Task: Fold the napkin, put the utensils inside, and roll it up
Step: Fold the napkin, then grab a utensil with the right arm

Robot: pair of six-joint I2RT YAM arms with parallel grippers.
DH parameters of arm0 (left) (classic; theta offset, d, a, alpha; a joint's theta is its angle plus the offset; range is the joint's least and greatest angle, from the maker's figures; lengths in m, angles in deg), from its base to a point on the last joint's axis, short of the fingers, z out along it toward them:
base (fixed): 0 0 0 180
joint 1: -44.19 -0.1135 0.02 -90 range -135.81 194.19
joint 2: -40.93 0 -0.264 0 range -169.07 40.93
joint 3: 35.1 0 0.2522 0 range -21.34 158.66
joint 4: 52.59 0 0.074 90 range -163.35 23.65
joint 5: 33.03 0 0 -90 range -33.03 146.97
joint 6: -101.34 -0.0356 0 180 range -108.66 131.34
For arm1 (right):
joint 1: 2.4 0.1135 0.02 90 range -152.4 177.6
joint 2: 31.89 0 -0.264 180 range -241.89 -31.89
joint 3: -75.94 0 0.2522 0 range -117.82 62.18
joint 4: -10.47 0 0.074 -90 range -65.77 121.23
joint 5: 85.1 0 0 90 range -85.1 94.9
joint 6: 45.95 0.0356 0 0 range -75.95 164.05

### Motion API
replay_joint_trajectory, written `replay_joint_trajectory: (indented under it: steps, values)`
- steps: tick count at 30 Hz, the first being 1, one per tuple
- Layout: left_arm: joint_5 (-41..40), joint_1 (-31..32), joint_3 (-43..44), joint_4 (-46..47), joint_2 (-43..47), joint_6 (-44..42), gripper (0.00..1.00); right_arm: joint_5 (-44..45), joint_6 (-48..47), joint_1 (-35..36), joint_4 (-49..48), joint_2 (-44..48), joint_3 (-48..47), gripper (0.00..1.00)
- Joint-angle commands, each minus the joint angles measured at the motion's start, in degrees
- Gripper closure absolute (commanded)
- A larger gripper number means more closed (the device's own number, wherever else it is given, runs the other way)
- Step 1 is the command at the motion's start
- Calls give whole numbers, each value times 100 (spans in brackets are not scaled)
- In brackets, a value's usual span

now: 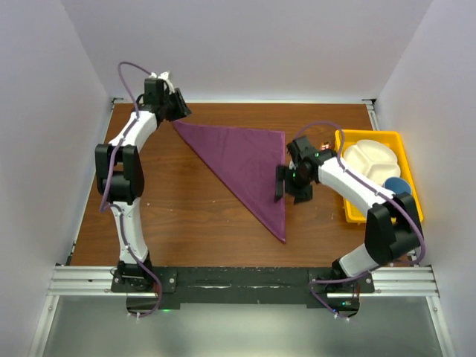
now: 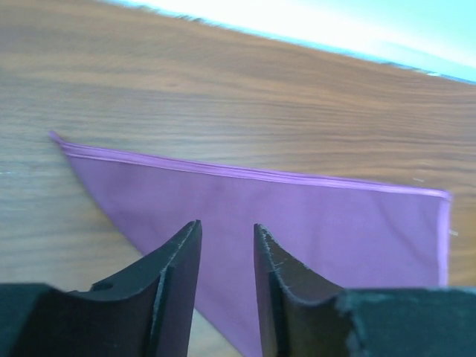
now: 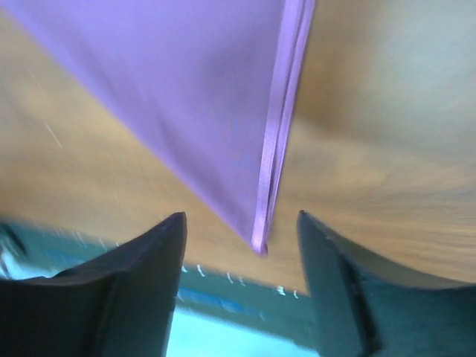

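One napkin (image 1: 242, 160) lies folded into a triangle, flat on the table (image 1: 186, 216). Left tool (image 2: 227, 225) — narrow gap, empty — by its far-left corner; right tool (image 3: 240, 217) — spread wide, empty — at its right edge.

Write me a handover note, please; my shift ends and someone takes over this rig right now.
Left end effector: open, empty, near the far-left corner of the napkin.
Right end effector: open, empty, beside its right edge.
The napkin lies flat on the table, folded into a triangle.
Done: the fold.
To do: utensils inside, then roll.
Utensils not seen; check the yellow tray.
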Motion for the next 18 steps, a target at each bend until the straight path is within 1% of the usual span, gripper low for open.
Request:
replay_joint_trajectory:
  steps: [1, 2, 3, 4, 5, 6, 7, 8, 9, 10, 12, 13, 15, 16, 18]
  values:
    - [-318, 461, -336, -306, 1274, -160, 59, 1712, 714, -538, 473, -632, -1403, 24]
    - [-335, 679, -555, -219, 1486, -134, 58, 1784, 785, -661, 596, -816, -1649, 23]
    - [-353, 794, -1071, -174, 1697, -116, 57, 1863, 907, -845, 667, -1253, -2174, 23]
    - [-353, 1022, -1345, -139, 2143, -55, 57, 2073, 969, -899, 728, -1457, -2449, 21]
    - [-362, 1137, -1618, -69, 2382, -2, 57, 2162, 1013, -951, 825, -1703, -2721, 21]
    - [-336, 1243, -2178, -34, 2628, 59, 56, 2241, 1083, -1030, 834, -1897, -3194, 21]
    - [-327, 1461, -2444, -16, 3101, 156, 56, 2355, 1110, -1083, 843, -2290, -3399, 23]
    - [-344, 1568, -2708, -16, 3358, 183, 55, 2469, 1163, -1153, 843, -2451, -3731, 25]
    - [-405, 1682, -3172, -24, 3595, 218, 55, 2479, 1259, -1276, 791, -2592, -3848, 27]
    - [-467, 1892, -3394, -51, 4102, 262, 55, 2488, 1303, -1321, 756, -2880, -3962, 32]
    - [-599, 2078, -4025, -138, 4623, 393, 55, 2610, 1444, -1409, 676, -3128, -4235, 35]
    - [-634, 2148, -4203, -191, 5096, 455, 55, 2663, 1471, -1435, 676, -3234, -4331, 37]
    - [-704, 2184, -4580, -472, 5520, 552, 55, 2821, 1480, -1453, 738, -3550, -4569, 38]
    - [-740, 2184, -4652, -586, 5879, 613, 55, 2857, 1471, -1470, 755, -3638, -4630, 38]
    - [-792, 2184, -4749, -894, 6163, 623, 53, 2874, 1427, -1532, 817, -3885, -4780, 39]
